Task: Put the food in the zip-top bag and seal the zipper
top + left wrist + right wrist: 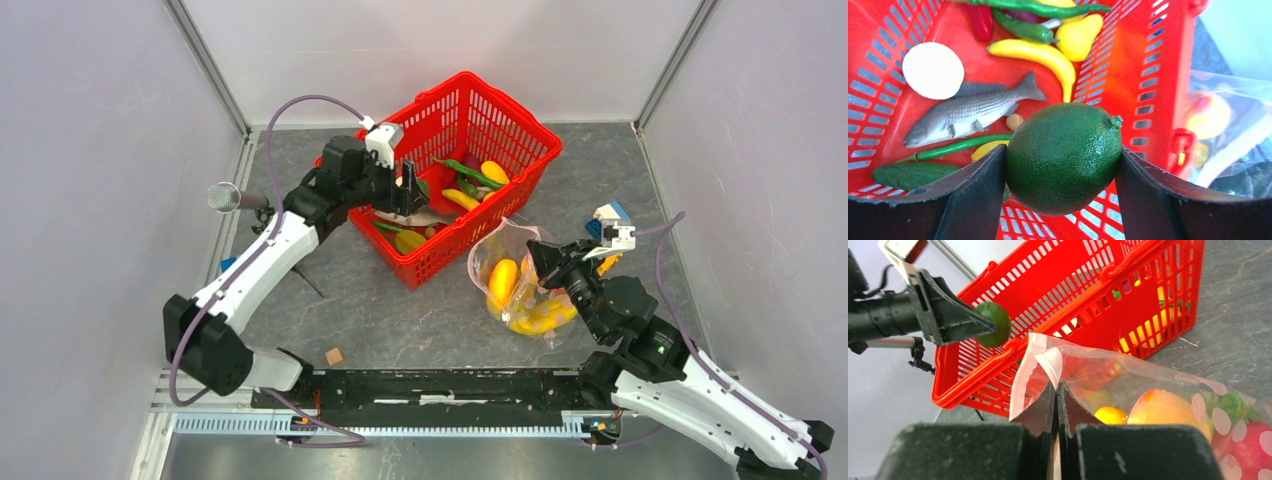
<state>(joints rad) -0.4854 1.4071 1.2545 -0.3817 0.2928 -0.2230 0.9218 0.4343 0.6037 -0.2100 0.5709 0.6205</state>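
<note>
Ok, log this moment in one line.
left fingers: shut on lime, above red basket | right fingers: shut on zip-top bag mouth edge | in bag: yellow-orange fruit, others | next: lime into bag

From high above the table's [400,320] near edge, looking down. From each wrist, close in. Red basket [1063,295] shared across all three.

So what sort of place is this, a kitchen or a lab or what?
Probably a robot lab test cell, not a kitchen: plain panel walls box in a grey table, two arms sit on a rail, and the red basket holds toy food.
</note>
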